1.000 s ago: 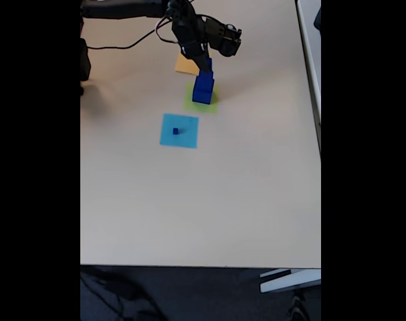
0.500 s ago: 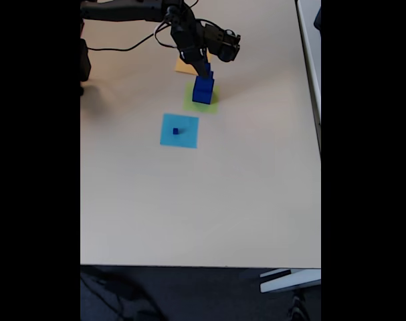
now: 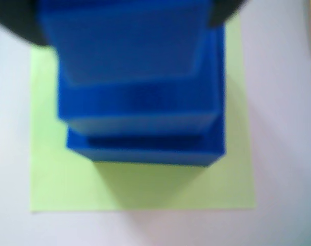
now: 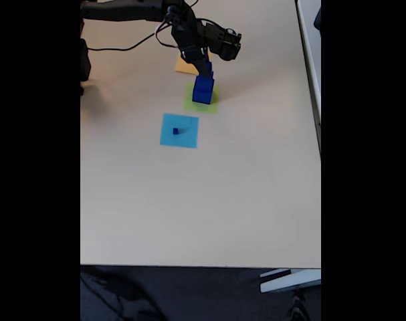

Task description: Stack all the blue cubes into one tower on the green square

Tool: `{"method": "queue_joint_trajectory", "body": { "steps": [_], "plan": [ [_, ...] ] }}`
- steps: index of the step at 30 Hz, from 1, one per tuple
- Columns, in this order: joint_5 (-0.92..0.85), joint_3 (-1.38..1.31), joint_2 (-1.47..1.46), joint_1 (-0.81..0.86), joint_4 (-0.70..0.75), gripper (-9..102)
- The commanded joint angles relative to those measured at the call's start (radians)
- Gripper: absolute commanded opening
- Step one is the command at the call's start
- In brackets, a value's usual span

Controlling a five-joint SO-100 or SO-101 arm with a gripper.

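Blue cubes (image 3: 140,102) fill the wrist view, three tiers on the green square (image 3: 63,184). In the fixed view the gripper (image 4: 206,67) tops the tower (image 4: 203,89), grip unclear; a nudge might topple it, and one tiny cube (image 4: 176,131) waits on the light-blue square (image 4: 188,137).

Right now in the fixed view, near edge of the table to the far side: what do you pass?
Tiny blue cube on the light-blue square → blue cube tower on the green square → orange-yellow square.
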Motion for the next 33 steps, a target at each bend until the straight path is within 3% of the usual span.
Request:
{"method": "queue_joint_trajectory", "body": {
  "steps": [1, 33],
  "plan": [
    [-0.002, -0.021, 0.092, 0.011, -0.021, 0],
    [0.011, 0.041, 0.100, -0.003, -0.054, 0]
  ]
}}
